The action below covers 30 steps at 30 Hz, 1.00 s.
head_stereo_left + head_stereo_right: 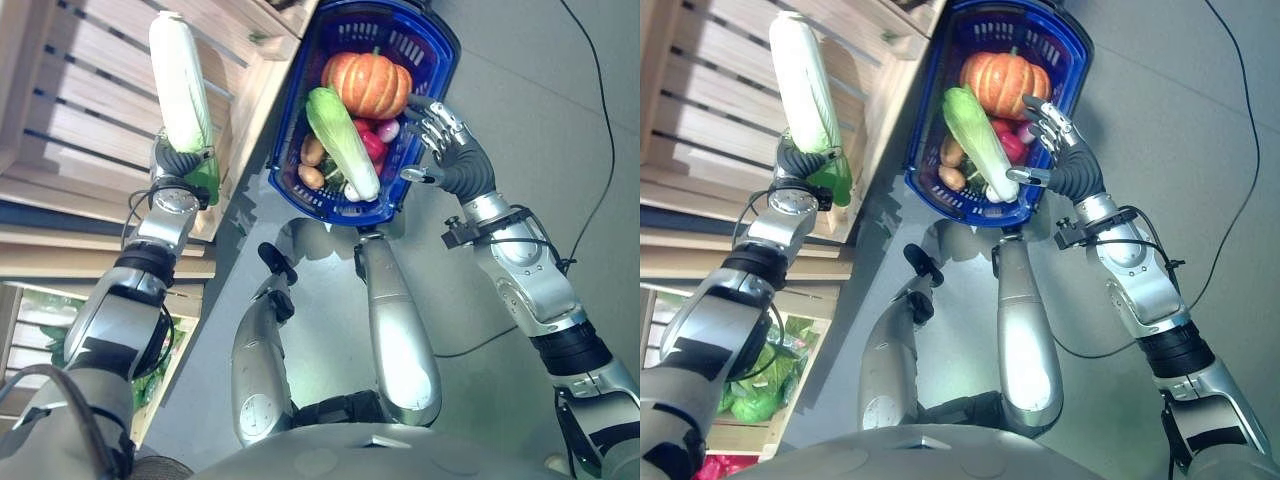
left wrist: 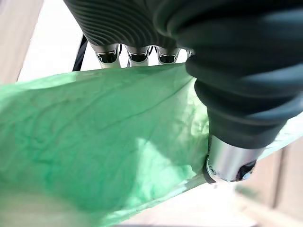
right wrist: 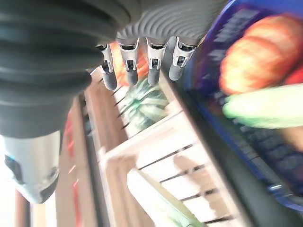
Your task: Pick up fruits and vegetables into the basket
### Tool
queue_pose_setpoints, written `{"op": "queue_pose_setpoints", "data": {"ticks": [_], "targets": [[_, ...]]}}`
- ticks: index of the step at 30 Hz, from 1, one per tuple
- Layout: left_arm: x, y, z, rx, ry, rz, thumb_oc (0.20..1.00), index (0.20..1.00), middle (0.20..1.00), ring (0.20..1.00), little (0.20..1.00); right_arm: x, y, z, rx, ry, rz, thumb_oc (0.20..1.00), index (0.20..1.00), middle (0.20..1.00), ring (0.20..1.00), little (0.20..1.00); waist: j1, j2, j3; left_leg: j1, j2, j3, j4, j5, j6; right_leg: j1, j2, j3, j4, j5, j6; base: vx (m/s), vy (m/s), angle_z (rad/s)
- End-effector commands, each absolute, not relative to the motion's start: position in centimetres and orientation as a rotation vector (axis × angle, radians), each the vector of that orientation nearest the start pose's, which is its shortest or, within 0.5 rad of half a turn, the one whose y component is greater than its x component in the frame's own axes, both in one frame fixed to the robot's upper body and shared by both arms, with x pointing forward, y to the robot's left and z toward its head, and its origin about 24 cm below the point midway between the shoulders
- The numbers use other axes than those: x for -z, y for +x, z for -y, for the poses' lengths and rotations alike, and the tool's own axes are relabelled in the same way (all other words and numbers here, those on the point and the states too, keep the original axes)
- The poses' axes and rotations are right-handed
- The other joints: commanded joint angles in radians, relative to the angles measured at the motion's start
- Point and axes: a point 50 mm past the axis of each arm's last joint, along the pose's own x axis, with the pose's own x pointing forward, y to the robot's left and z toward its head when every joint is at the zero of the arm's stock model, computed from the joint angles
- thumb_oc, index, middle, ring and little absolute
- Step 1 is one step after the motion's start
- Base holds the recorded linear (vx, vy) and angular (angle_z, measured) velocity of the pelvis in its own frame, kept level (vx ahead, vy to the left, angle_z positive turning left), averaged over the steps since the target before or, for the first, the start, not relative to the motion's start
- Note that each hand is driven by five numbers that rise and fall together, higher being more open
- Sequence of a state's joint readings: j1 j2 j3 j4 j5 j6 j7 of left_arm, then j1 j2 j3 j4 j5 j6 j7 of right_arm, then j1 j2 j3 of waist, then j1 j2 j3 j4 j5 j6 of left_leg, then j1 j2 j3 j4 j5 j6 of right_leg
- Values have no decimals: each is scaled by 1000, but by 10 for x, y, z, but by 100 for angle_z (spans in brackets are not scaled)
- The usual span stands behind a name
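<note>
Pale-green napa cabbage (image 1: pixel 182 85) clenched at its leafy end in left hand (image 1: pixel 183 163), long axis upright over wooden crate (image 1: pixel 90 110), blue basket (image 1: pixel 437 45) lies toward the right, where open right hand (image 1: pixel 447 143) hovers.

Napa cabbage (image 1: pixel 181 85) upright in left hand (image 1: pixel 178 160), leafy end down. Blue basket (image 1: pixel 432 40) beside right hand (image 1: pixel 452 150), holding pumpkin (image 1: pixel 368 85), second cabbage (image 1: pixel 342 142).
</note>
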<state>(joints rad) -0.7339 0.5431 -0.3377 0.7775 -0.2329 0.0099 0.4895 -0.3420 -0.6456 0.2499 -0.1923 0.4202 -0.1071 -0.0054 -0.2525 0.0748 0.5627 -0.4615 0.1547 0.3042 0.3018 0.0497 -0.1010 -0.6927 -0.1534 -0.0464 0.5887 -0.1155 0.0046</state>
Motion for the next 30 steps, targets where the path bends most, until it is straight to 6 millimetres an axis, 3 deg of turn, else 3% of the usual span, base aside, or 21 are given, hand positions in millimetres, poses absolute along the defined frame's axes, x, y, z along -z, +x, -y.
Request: {"op": "queue_pose_setpoints", "data": {"ticks": [1, 10, 14, 24, 30], "targets": [[-131, 362, -253, -502, 509, 175, 200, 200, 200, 200, 200, -207, 277, 145, -439, -136, 595, 1000, 1000, 1000, 1000, 1000, 24, -32, -43, 0, -12, 5, 121, -108, 9, 99, -19, -16, -98, -1, 49, -87, -73, 11], [-165, 356, -225, -404, 674, 430, 200, 200, 200, 200, 200, -223, 285, 116, -414, 105, 601, 1000, 1000, 1000, 1000, 1000, 106, -60, -43, 95, -20, -38, 113, -119, 23, 243, -34, -73, -131, 7, 50, 1, -92, 19], [-177, 353, -203, -325, 757, 548, 200, 200, 200, 200, 200, -227, 289, 98, -427, 237, 592, 1000, 1000, 1000, 1000, 1000, 145, -77, -58, 137, -24, -60, 114, -127, 31, 307, -40, -98, -147, 13, 53, 36, -104, 21], [-169, 342, -152, -141, 902, 685, 200, 200, 200, 200, 200, -213, 304, 84, -281, 427, 461, 1000, 1000, 1000, 1000, 1000, 202, -97, -120, 231, -29, -87, 85, -144, 36, 441, -40, -144, -216, 25, 61, 88, -73, 14], [-166, 338, -135, -76, 984, 728, 200, 200, 200, 200, 200, -199, 313, 82, -229, 477, 374, 1000, 1000, 1000, 1000, 1000, 216, -106, -142, 257, -31, -91, 75, -152, 40, 480, -43, -153, -245, 35, 65, 67, -25, 7]]}}
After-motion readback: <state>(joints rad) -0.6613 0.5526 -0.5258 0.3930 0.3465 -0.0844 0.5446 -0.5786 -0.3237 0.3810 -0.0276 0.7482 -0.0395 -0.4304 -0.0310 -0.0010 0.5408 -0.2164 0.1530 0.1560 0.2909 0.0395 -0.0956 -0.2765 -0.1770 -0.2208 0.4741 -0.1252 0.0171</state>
